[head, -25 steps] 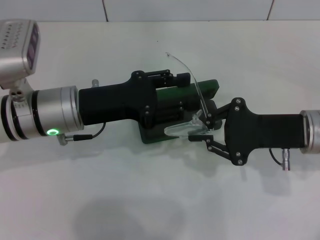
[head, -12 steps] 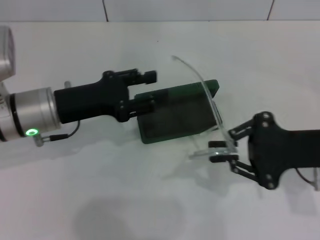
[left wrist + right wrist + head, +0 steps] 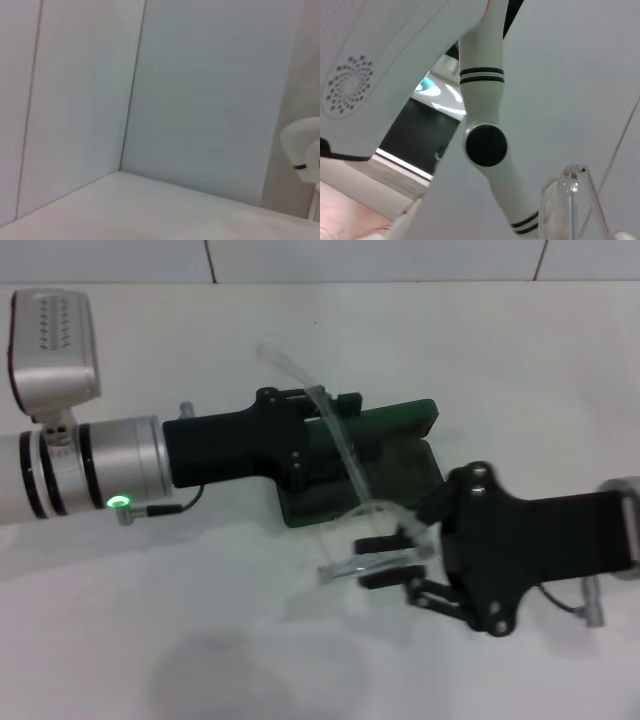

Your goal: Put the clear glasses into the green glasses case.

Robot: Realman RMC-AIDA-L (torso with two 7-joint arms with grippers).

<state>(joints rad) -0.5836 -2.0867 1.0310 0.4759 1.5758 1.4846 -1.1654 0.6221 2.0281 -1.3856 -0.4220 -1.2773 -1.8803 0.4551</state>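
Clear plastic wraparound glasses (image 3: 352,495) are pinched at one end by the right hand (image 3: 385,562), tilted over the open dark green hard case's (image 3: 385,455) 5 o'clock corner. Left hand (image 3: 325,430) covers the case's 9 o'clock end; part open, not gripping. Best level the frame, align lengthwise, then lower.

Clear glasses (image 3: 350,510) over open green case (image 3: 385,455)
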